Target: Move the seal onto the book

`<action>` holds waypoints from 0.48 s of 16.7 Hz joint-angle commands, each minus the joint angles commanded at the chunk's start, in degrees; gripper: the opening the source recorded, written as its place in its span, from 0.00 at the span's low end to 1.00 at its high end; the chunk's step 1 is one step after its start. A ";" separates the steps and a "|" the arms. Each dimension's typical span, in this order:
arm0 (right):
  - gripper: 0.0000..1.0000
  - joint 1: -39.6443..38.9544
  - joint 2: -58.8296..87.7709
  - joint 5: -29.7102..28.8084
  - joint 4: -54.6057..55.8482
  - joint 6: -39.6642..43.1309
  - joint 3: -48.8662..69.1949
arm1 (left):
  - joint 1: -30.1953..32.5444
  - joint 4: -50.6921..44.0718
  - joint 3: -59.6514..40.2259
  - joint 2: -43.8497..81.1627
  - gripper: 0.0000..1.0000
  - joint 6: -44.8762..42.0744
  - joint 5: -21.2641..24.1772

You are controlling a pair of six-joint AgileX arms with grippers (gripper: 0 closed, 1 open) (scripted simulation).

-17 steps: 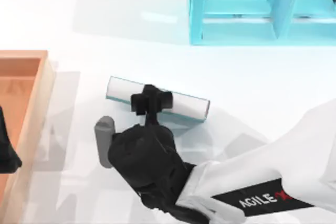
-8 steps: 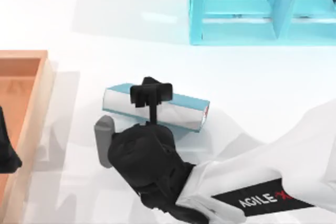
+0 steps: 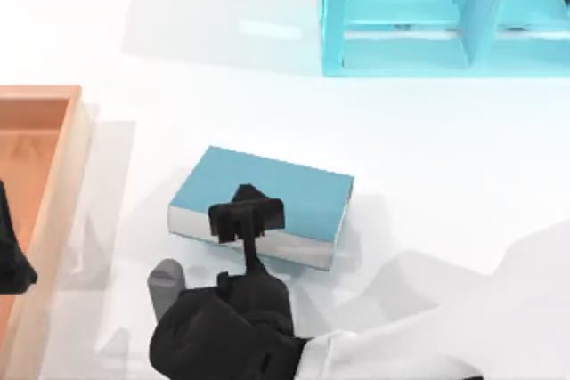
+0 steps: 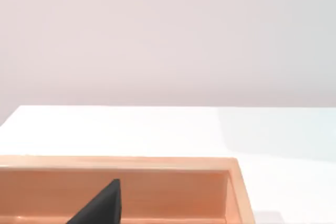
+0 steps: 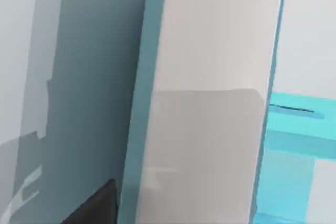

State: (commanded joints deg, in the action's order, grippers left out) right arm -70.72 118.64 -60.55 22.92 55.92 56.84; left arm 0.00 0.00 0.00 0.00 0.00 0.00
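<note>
The teal-blue book (image 3: pixel 276 191) is left of the table's middle, still tilted, with its cover turning up and its white page edges (image 3: pixel 267 246) facing the front. My right gripper (image 3: pixel 247 215) hovers over the book's front edge, its jaws spread and nothing between them. In the right wrist view the book's page edges (image 5: pixel 205 103) stand close in front, with one dark fingertip (image 5: pixel 92 208) at the frame's edge. The seal is hidden. My left gripper (image 3: pixel 7 260) is parked at the left edge, over the wooden tray.
A light-blue shelf unit (image 3: pixel 401 15) stands at the back right and also appears as the shelf unit (image 5: pixel 294 129) behind the book. An open wooden tray (image 3: pixel 53 175) takes up the left side; the left wrist view looks at the tray's wall (image 4: pixel 157 182).
The book has tipped partway from standing on its edge toward lying cover up. My right gripper has drawn back toward the table's front.
</note>
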 joint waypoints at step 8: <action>1.00 -14.11 -6.53 -10.22 -21.47 -21.16 -1.24 | 0.00 0.00 0.00 0.00 1.00 0.00 0.00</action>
State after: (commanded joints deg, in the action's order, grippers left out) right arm -84.83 112.11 -70.78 1.46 34.77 55.60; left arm 0.00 0.00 0.00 0.00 0.00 0.00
